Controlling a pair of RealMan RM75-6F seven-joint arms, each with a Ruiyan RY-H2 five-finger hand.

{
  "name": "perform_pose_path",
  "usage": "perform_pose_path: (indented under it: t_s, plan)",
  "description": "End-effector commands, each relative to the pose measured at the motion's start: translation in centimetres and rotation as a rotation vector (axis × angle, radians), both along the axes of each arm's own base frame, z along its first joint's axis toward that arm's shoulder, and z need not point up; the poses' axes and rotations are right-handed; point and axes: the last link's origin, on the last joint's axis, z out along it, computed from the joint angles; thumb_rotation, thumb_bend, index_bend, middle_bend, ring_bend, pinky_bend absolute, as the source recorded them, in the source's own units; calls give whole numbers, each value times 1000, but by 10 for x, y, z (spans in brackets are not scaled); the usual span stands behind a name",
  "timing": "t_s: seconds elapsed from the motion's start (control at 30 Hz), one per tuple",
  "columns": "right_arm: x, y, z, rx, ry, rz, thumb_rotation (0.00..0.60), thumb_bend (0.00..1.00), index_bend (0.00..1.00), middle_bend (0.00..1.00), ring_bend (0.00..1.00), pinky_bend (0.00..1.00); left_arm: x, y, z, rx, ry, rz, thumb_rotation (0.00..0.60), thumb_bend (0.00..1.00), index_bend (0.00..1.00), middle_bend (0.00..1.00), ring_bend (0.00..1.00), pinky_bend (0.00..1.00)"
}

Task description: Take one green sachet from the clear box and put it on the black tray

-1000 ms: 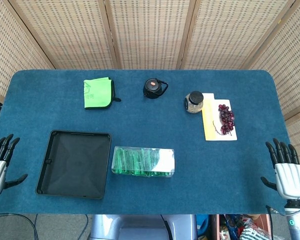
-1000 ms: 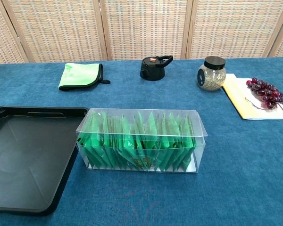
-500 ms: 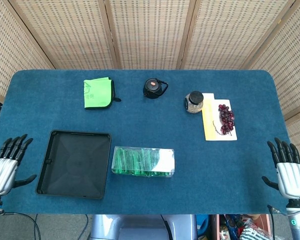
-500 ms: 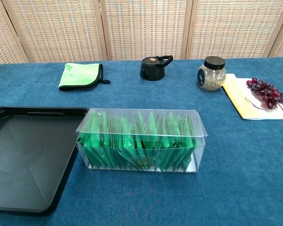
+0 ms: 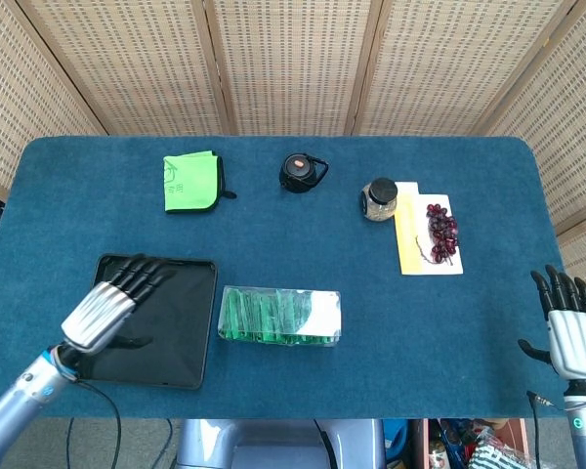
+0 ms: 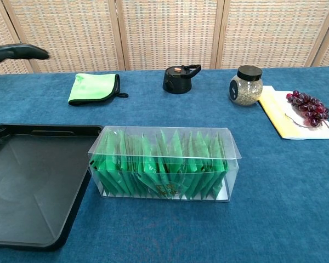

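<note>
A clear box [image 5: 279, 316] [image 6: 164, 163] full of upright green sachets [image 6: 159, 164] sits at the table's front centre. Just left of it lies the black tray [image 5: 190, 362] [image 6: 33, 219], with nothing in it. My left hand [image 5: 114, 301] hovers over the tray's left half, flat, fingers spread, holding nothing; the chest view shows only its dark fingertips [image 6: 22, 52] at the top left. My right hand [image 5: 570, 332] hangs open off the table's right front corner, far from the box.
At the back lie a folded green cloth [image 5: 191, 182], a small black teapot [image 5: 301, 172] and a glass jar [image 5: 379, 198]. A yellow-white sheet with dark grapes [image 5: 441, 233] lies right of the jar.
My left hand has swung in from over the table's left front corner to above the tray. My right hand has drifted slightly lower and to the right. Box and tray stay put.
</note>
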Motion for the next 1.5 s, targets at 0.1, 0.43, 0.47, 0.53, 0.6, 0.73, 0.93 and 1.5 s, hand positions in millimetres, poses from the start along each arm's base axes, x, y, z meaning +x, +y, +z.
perform_pose_path:
  t_s: [0.1,0.43,0.47,0.53,0.6,0.73,0.93,1.5]
  plan:
    - [-5,-5,1,-3,0,-25,600,0,0,0,0,0,48,19,-30,-124,46,-126,600,43,0,0,0,0]
    - [-18,-10,6,-9,-2,-87,600,0,0,0,0,0,104,44,-88,-226,64,-201,600,43,0,0,0,0]
    - [-19,-11,7,-10,-3,-93,600,0,0,0,0,0,110,47,-94,-232,63,-206,600,43,0,0,0,0]
    - [-22,-11,9,-14,-6,-107,600,0,0,0,0,0,122,54,-106,-240,65,-220,600,44,0,0,0,0]
    - [-24,-12,9,-14,-7,-114,600,0,0,0,0,0,128,60,-113,-244,67,-220,600,43,0,0,0,0]
    - [-27,-12,9,-12,-10,-127,600,0,0,0,0,0,134,65,-122,-266,70,-215,600,43,0,0,0,0]
    - [-29,-12,12,-20,-13,-136,600,0,0,0,0,0,140,65,-128,-305,59,-217,600,44,0,0,0,0]
    - [-31,-14,11,-9,-20,-143,600,0,0,0,0,0,143,71,-142,-295,82,-216,600,84,91,0,0,0]
